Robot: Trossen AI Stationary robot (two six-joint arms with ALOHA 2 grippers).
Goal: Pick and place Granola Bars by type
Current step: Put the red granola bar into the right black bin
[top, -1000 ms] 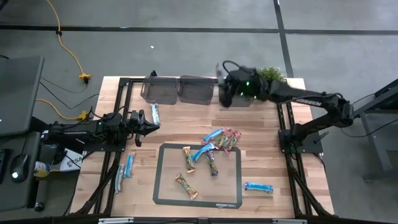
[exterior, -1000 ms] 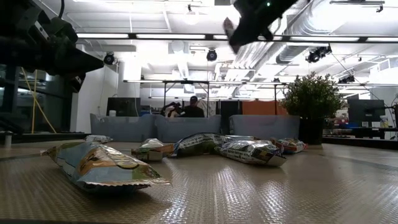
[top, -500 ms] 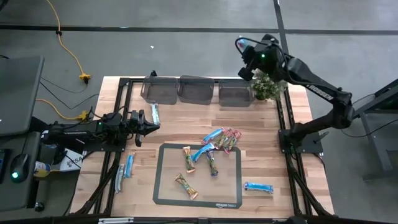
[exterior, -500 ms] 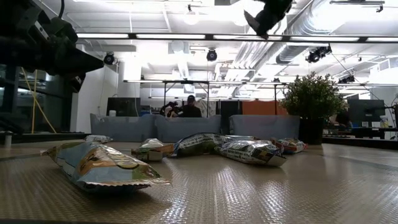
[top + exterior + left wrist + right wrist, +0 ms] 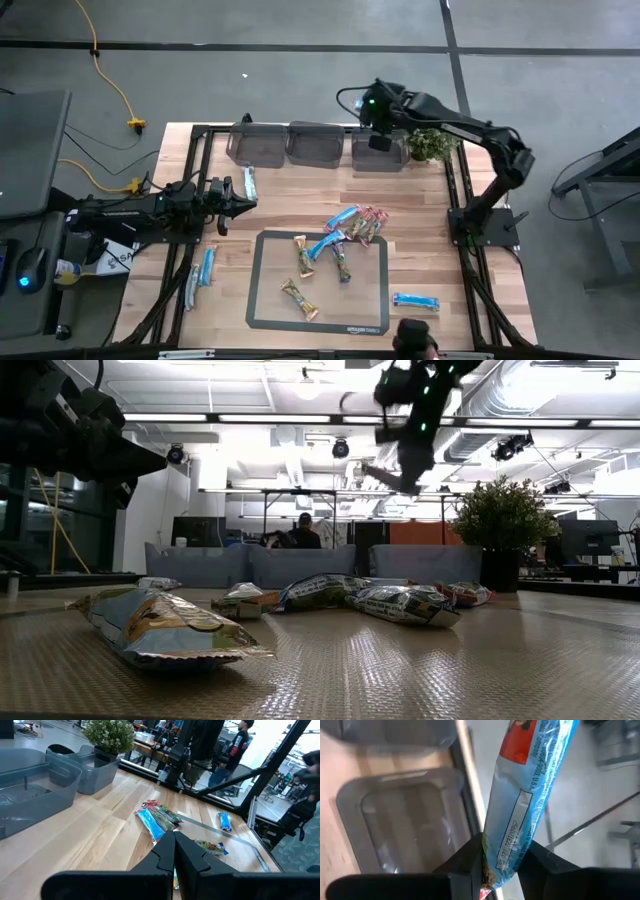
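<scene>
The Granola Bars lie in several groups. One pale blue-white bar (image 5: 527, 795) is pinched between the fingers of the right gripper (image 5: 502, 862), held high above the back edge of the table; in the high view this right gripper (image 5: 378, 118) sits over the rightmost bin (image 5: 378, 152) of a row of three clear grey bins. The middle bin (image 5: 316, 144) and the left bin (image 5: 254, 145) stand just beside it along the same edge. A cluster of bars — bright blue (image 5: 341, 219) and red-pink multicoloured (image 5: 371, 222) — rests on the bare wood just behind the dark-framed mat (image 5: 262, 280), and a second bright blue bar (image 5: 325, 245) overlaps the mat's back border. On the mat lie tan/brown-green bars: one (image 5: 301, 257) near the back, one (image 5: 342, 263) beside it, and one (image 5: 299, 299) toward the front. A single bright blue bar (image 5: 415, 300) lies on the wood to the right of the mat. Near the left arm, one pale bar (image 5: 250, 182) lies just behind the left gripper (image 5: 243, 203), and two more (image 5: 208, 265) (image 5: 191, 288) lie toward the front left of the table (image 5: 420, 200). The left gripper hovers over the left part of the table, its fingers pressed together with nothing between them, as the left wrist view (image 5: 174, 852) shows. A small potted plant (image 5: 430, 142) stands at the back right corner, just beside the rightmost bin. In the low view, a person (image 5: 303, 532) is visible in the room beyond the bins.
</scene>
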